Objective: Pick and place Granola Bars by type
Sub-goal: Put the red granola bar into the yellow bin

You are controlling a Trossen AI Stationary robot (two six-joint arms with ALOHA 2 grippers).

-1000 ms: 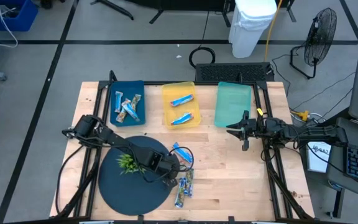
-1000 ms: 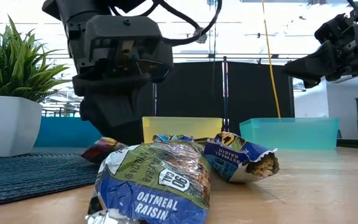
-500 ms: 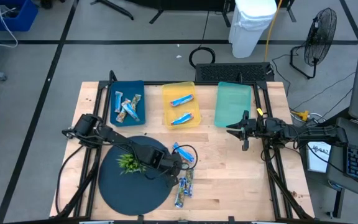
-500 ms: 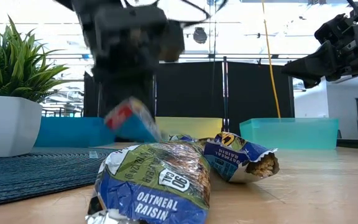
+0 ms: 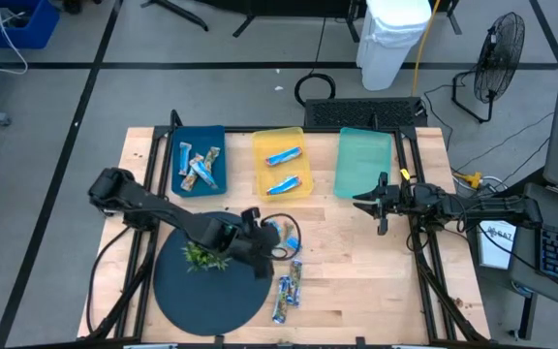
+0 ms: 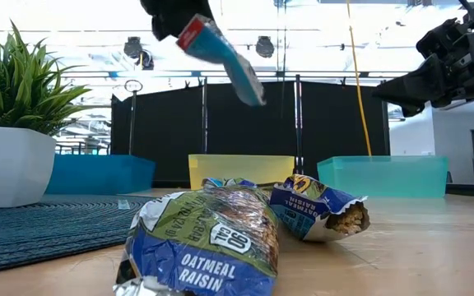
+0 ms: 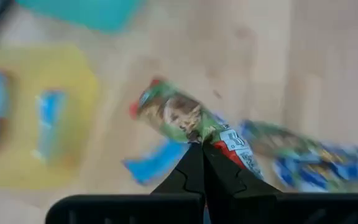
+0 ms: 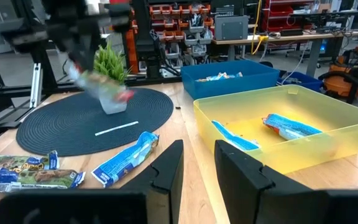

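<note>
Granola bar (image 7: 179, 118) now lifted off table (image 5: 376, 281), pinched in closed left claw (image 7: 202, 149), ready for sorting; right claw (image 5: 374, 206) partly open, empty.

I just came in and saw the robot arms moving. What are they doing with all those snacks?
The robot is sorting granola bars into trays. Its left gripper is shut on a bar with a red end and holds it in the air above the table. Some bars already lie in the blue tray and the yellow tray; the teal tray looks empty. A few bars wait on the table. The right gripper hovers beside the teal tray.
</note>
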